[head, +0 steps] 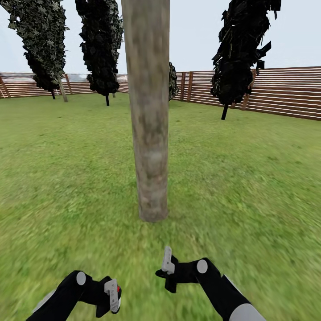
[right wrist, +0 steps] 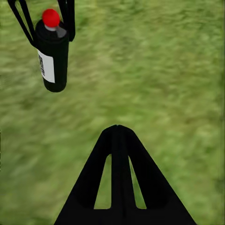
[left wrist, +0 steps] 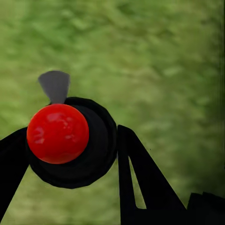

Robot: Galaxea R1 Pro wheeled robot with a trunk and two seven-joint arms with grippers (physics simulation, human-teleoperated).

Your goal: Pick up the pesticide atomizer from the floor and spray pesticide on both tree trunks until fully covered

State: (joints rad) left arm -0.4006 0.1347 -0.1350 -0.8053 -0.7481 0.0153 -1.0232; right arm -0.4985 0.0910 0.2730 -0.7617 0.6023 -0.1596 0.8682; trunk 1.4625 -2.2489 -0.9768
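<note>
Facing the tree trunk [head: 149,111] at frame centre, the left gripper [head: 111,295], lower left, clamps the pesticide atomizer [right wrist: 52,54] above the grass [head: 249,178], right gripper [head: 168,266] closed empty; next, judged: aim nozzle at trunk.

No legible txt anywhere. Pesticide atomizer [right wrist: 53,55] has a white label patch w/ dark marks on its side, too small & blurred to read. No brand, nos. or signs on the fence [head: 285,91] or tree trunk [head: 148,111].
</note>
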